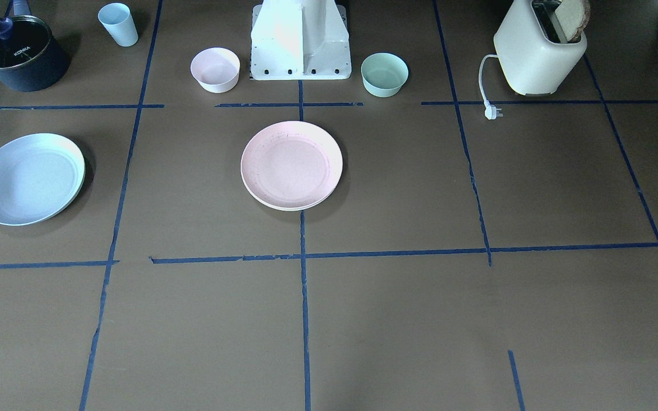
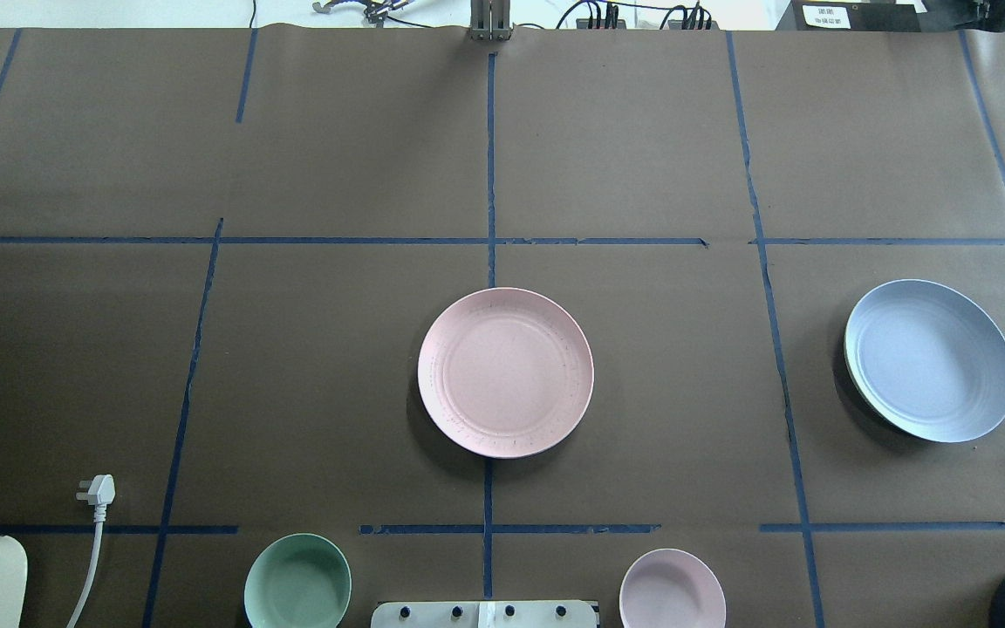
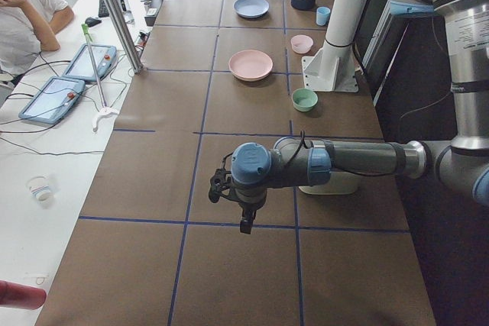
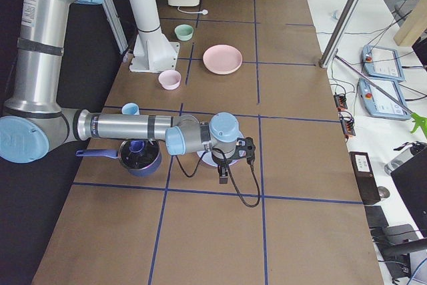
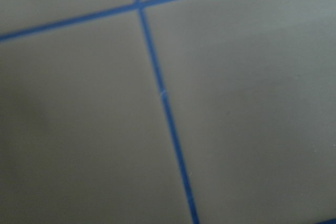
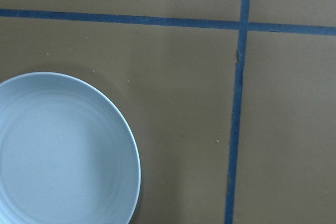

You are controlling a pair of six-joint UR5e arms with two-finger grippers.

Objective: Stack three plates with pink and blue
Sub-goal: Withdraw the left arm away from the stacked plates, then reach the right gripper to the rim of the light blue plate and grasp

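Pink plate (image 2: pixel 505 372) atop cream plate (image 1: pixel 286 209), table centre. Light blue plate (image 2: pixel 930 359) alone near table's right edge. Left gripper (image 3: pixel 245 224), right gripper (image 4: pixel 223 177): cannot tell if fingers apart.

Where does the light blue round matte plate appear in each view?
Front-facing: light blue round matte plate at left.
Overhead: plate at right.
Exterior left: plate at far end.
Exterior right: mostly hidden under near arm's wrist.
Left wrist: not in it.
Right wrist: plate at lower left.
Shared landmark: pale pink round plate, table centre.

"KONKA" in white letters, on the glass lid (image 1: pixel 9 41) of the dark saucepan (image 1: pixel 29 77)
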